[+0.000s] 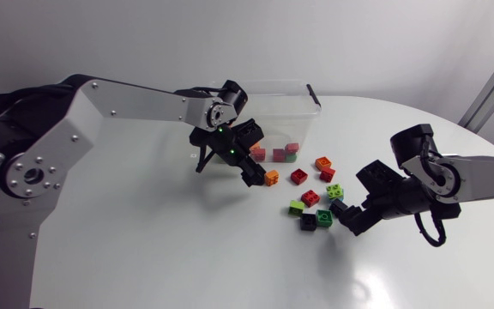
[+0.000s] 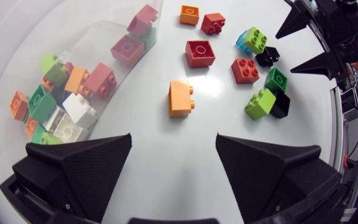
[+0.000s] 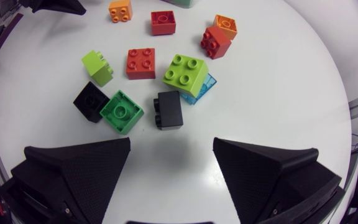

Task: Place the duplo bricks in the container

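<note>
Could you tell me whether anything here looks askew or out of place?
Some bricks lie on their sides, studs sideways: an orange brick ahead of the left gripper, a black brick ahead of the right gripper.

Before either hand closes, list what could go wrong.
1. The black brick just ahead of the open right hand sits against a blue brick; a grab may drag both.
2. The orange brick ahead of the open left hand lies on its side and may slip.

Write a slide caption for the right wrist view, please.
Open right hand over the table, a black brick just ahead, a red brick beyond.
</note>
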Available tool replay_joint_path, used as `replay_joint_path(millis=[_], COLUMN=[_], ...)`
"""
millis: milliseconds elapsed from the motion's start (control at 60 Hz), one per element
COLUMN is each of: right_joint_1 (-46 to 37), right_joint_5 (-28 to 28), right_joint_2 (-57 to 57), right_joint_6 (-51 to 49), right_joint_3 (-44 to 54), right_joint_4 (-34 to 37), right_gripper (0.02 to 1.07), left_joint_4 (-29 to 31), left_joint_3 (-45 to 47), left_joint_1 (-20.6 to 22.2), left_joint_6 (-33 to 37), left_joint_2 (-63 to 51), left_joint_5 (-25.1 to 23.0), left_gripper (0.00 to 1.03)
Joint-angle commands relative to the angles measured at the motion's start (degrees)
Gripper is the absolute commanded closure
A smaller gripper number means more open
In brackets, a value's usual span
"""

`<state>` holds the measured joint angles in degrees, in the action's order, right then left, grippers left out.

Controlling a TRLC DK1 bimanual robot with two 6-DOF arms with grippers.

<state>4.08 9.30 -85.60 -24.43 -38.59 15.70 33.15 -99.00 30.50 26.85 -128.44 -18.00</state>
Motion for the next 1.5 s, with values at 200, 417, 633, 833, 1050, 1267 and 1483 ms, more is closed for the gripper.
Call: replay_joint_path(millis=[200, 417, 633, 833, 1050, 1267, 1483], right_joint_1=[1.5, 3.5, 3.9, 4.4, 5.6, 5.6, 6.5], right_joint_5=[-0.5, -1.5, -2.6, -3.5, -3.6, -3.6, -3.9], right_joint_2=[-4.9, -8.4, -10.6, -11.4, -9.1, -5.1, 1.5], right_joint_6=[1.3, 2.2, 2.5, 2.7, 2.9, 2.9, 3.1], right_joint_3=[-3.2, -5.4, -6.5, -6.1, -4.6, -2.4, 0.5], right_joint_4=[-1.5, -2.1, -2.3, -3.0, -2.8, -2.3, -1.2], right_gripper=[0.17, 0.35, 0.49, 0.73, 0.87, 0.88, 0.88], left_joint_4=[1.0, 1.4, 1.5, 0.7, -2.6, -9.2, -14.5], left_joint_3=[-7.8, -10.9, -12.1, -9.9, -5.5, 1.5, 7.9], left_joint_1=[1.9, 2.3, 2.7, 3.5, 3.7, 4.3, 5.3], left_joint_6=[0.0, 0.0, 0.1, 1.0, 1.4, 1.1, 0.9], left_joint_2=[-6.6, -9.7, -11.5, -11.6, -9.9, -6.8, -3.5], left_joint_5=[-0.9, -0.9, -0.9, -2.3, -2.6, 0.4, 1.4], left_gripper=[0.11, 0.12, 0.36, 0.58, 0.68, 0.73, 0.73])
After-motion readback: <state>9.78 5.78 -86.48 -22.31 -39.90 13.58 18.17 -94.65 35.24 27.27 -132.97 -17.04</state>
